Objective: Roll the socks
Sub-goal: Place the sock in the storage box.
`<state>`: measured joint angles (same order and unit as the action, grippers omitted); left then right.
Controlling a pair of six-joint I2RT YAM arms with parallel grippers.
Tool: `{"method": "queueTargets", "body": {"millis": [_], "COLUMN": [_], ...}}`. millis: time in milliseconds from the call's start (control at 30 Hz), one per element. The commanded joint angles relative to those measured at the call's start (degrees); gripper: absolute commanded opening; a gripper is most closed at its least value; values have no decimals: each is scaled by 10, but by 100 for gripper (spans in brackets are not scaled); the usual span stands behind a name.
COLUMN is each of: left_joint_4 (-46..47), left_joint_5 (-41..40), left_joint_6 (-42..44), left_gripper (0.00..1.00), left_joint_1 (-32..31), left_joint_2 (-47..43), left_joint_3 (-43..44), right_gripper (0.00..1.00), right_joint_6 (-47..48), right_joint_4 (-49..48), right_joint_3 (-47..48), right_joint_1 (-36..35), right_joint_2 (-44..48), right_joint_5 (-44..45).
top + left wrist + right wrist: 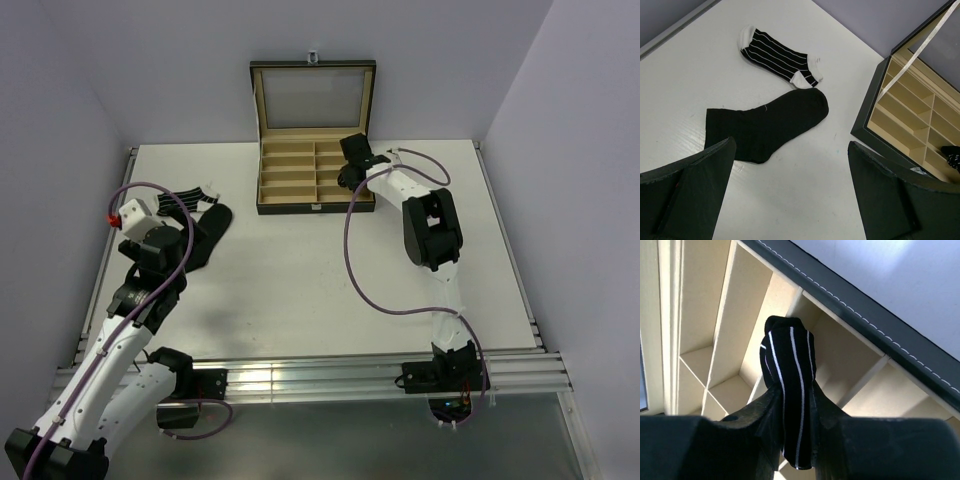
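A plain black sock (770, 127) lies flat on the white table, with a black sock with thin white stripes (777, 55) flat just beyond it. Both also show at the left in the top view, the black sock (205, 238) and the striped sock (195, 197). My left gripper (792, 145) is open and empty, hovering just short of the black sock; in the top view the left gripper (150, 240) is beside the socks. My right gripper (792, 405) is shut on a rolled striped sock (787, 355) and holds it over the box's compartments (352, 165).
The black compartmented box (315, 208) with tan lining stands at the back centre, its lid (313, 95) upright against the wall. Its near corner shows in the left wrist view (865, 132). Tan dividers (860, 382) lie under the held sock. A metal rail (300, 375) edges the table front.
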<state>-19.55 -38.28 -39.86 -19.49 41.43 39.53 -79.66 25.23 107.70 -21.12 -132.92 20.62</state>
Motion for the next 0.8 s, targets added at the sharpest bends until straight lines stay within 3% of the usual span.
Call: {"method": "queueTargets", "body": {"millis": [0,133,467,767], "left_joint_4": [15,15,15,14], "left_joint_5": [7,8,9,12], "left_joint_6": [3,3,2,0], "left_gripper": [99,99,99,99], "left_joint_1": [4,5,7,8], "left_joint_2": [0,1,0,-2], "left_joint_3": [-1,-1,-1,0], "right_gripper": [31,42,55,59], "right_joint_6": [-5,-5,-10,-9], "right_joint_4": [-15,-43,-48,-38], "right_joint_3": [16,-3,1,-32], "right_joint_1": [2,3,1,-1], "right_joint_2": [-19,-13,-14,22], "right_joint_5": [-10,-28,-53,-53]}}
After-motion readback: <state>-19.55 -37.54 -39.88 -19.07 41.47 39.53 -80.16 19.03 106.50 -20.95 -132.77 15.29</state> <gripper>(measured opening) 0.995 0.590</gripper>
